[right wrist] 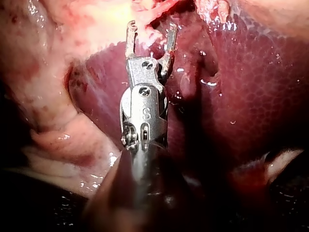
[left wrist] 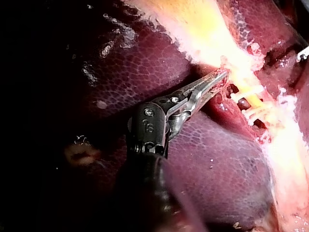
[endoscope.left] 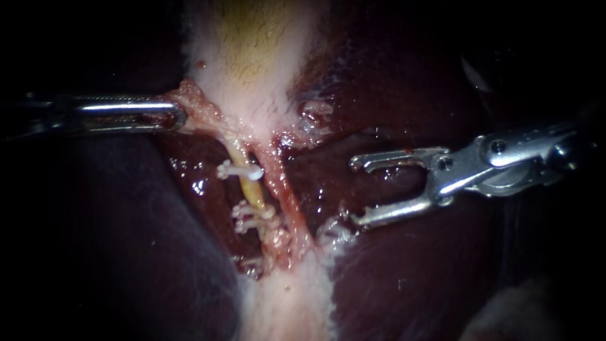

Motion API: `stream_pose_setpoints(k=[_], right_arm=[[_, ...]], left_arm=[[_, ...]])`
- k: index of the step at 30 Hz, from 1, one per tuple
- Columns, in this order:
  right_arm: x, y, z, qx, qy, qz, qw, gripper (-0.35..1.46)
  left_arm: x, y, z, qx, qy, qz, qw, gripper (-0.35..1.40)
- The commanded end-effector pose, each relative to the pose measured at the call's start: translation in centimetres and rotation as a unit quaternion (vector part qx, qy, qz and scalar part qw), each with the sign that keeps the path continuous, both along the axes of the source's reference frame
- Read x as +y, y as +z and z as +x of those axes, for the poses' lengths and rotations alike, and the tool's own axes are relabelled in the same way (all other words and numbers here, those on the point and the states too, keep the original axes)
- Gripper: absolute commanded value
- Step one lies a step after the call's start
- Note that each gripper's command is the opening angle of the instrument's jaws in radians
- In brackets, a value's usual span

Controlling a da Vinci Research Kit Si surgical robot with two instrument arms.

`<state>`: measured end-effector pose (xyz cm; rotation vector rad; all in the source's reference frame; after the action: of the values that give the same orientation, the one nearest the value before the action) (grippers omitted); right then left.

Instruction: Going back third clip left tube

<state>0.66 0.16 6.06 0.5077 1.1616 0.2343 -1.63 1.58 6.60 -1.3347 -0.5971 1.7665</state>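
Left tube (endoscope.left: 252, 189): yellowish, running down from the gallbladder (endoscope.left: 259, 38) to the pale tissue below, with the pinker right tube (endoscope.left: 287, 199) just beside it.

White clip (endoscope.left: 240, 170): across the upper part of the left tube.

Lower clips (endoscope.left: 247, 216): a white cluster further down the same tube (we cannot count them with certainty).

Our left instrument (endoscope.left: 177, 117): jaws closed on a reddish tissue flap (endoscope.left: 192, 101) at the gallbladder's base, just above the left tube. The left wrist view (left wrist: 223, 75) shows the same hold.

Our right instrument (endoscope.left: 355, 191): jaws spread wide and holding nothing, over the liver (endoscope.left: 391, 278), apart from both tubes and to their right. In its own wrist view (right wrist: 150, 26) nothing lies between the jaws.
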Motion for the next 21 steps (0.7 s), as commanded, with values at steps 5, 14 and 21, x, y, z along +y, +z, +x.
stream_pose_setpoints(k=[5, 14, 21], right_arm=[[-0.01, -0.01, -0.02, 0.000, -0.001, 0.000, 1.0000, 0.50], [-0.02, -0.02, -0.06, 0.001, -0.001, 0.000, 1.0000, 0.50], [-0.02, -0.02, -0.06, 0.001, -0.001, 0.000, 1.0000, 0.50]], left_arm=[[0.01, 0.02, -0.01, 0.000, 0.000, 0.000, 1.0000, -0.35], [0.07, 0.25, -0.20, 0.002, -0.002, -0.006, 1.0000, -0.35], [0.09, 0.42, -0.43, 0.007, -0.004, -0.017, 0.9998, -0.35]])
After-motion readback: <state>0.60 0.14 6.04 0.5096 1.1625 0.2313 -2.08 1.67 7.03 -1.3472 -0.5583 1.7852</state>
